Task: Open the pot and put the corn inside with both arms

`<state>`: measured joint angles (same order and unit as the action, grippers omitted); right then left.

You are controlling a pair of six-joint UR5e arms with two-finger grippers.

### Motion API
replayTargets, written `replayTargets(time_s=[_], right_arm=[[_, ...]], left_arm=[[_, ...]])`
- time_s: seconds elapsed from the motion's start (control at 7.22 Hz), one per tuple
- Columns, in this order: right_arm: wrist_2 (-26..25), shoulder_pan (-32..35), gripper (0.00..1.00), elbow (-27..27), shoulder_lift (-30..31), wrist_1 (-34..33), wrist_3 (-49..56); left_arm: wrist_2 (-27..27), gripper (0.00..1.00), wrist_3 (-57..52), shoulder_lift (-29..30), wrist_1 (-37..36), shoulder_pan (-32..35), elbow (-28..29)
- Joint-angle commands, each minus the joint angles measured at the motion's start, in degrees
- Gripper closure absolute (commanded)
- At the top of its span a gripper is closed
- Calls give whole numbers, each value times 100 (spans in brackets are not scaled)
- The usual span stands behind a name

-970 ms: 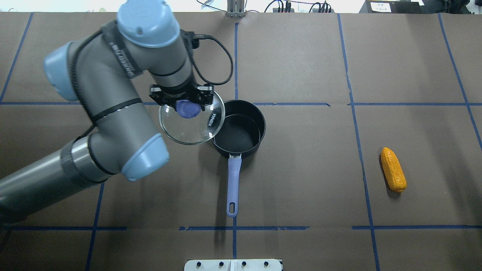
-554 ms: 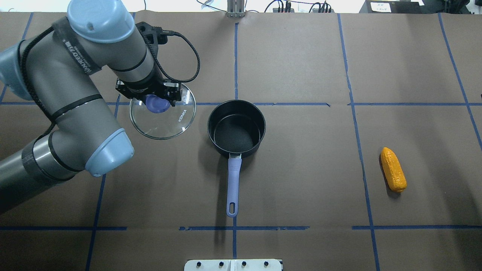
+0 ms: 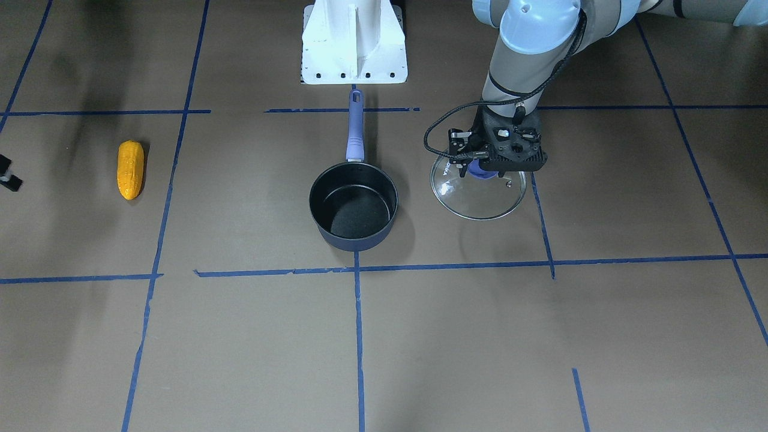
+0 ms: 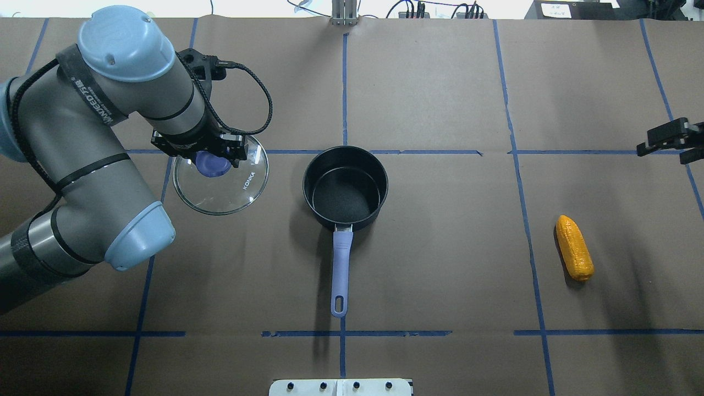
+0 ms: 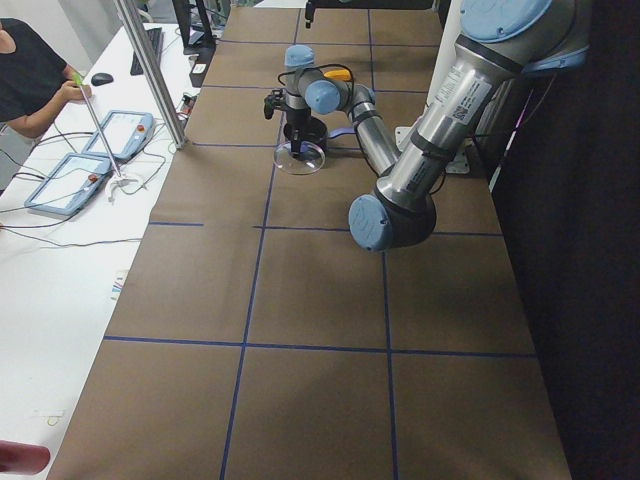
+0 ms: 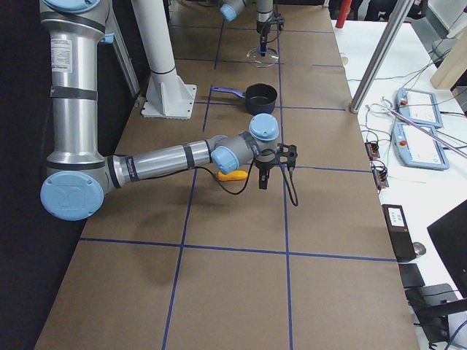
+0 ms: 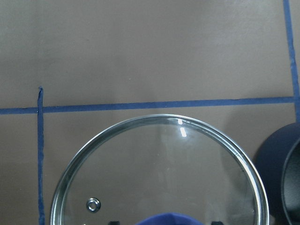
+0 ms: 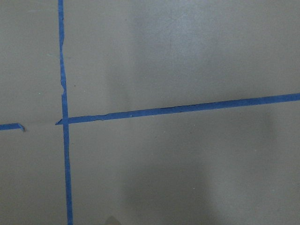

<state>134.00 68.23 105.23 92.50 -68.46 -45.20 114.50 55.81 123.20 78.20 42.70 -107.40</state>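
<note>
The dark navy pot (image 4: 345, 190) stands open and empty mid-table, its lavender handle (image 4: 340, 269) pointing toward the robot; it also shows in the front view (image 3: 354, 210). My left gripper (image 4: 212, 162) is shut on the blue knob of the glass lid (image 4: 231, 190) and holds it well above the table, left of the pot and apart from it. The lid also shows in the front view (image 3: 480, 201) and the left wrist view (image 7: 159, 178). The orange corn (image 4: 574, 248) lies on the table at the right. My right gripper (image 4: 668, 140) shows partly at the right edge, beyond the corn; its jaws are unclear.
Blue tape lines (image 4: 344, 82) divide the brown paper table cover. The white base stand (image 3: 354, 42) sits at the robot's side of the table, behind the pot handle. Operator consoles (image 6: 419, 124) lie on a side bench off the table.
My left arm has carried the lid leftward, from over the pot's rim to well clear of it. The right gripper has come into view at the right edge.
</note>
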Motion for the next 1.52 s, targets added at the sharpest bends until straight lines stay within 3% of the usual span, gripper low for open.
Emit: replayTargets(time_s=[0.0, 0.42, 1.39], right_arm=[[-503, -685, 0, 199, 5, 193, -698], [-831, -1214, 0, 270, 5, 193, -982], [-1130, -1874, 0, 226, 172, 140, -991]], left_arm=[[-7, 91, 166, -391, 770, -165, 148], [-42, 91, 789, -639, 2221, -402, 955], [-16, 89, 747, -675, 2296, -412, 1125]])
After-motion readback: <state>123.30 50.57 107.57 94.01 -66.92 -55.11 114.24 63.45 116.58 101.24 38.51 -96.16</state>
